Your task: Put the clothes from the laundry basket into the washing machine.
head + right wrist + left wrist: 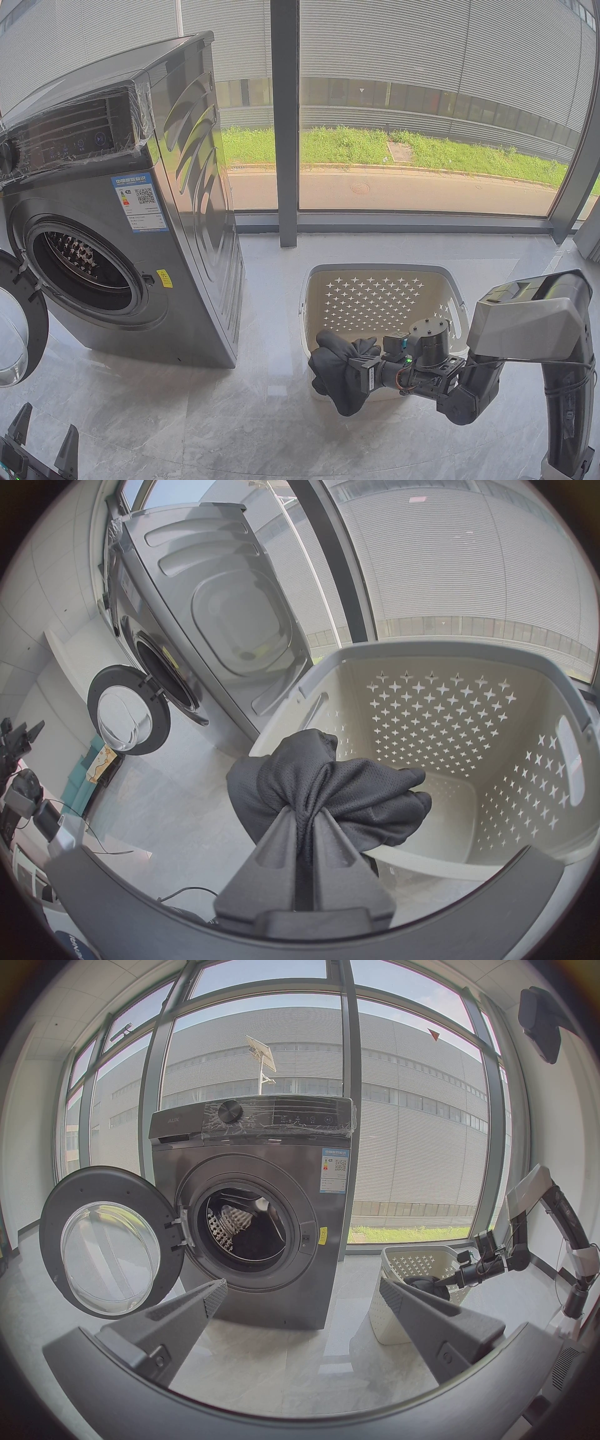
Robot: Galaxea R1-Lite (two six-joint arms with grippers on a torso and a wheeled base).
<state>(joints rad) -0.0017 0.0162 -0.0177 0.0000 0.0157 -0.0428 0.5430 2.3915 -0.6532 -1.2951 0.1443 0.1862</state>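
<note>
I seem to be in a glass-walled test room, not a home laundry, floor-to-ceiling windows [406,156] onto a grey building [437,37], pale polished floor tiles [250,425], a free-standing washing machine [187,250] with plastic wrap [75,134] over its panel, a laundry basket [381,269] near it

Marble floor [187,425], tall windows [437,125] (daylit)

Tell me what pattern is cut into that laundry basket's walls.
Rows of small star-shaped cut-outs in the cream laundry basket; clearest in the right wrist view.
</note>
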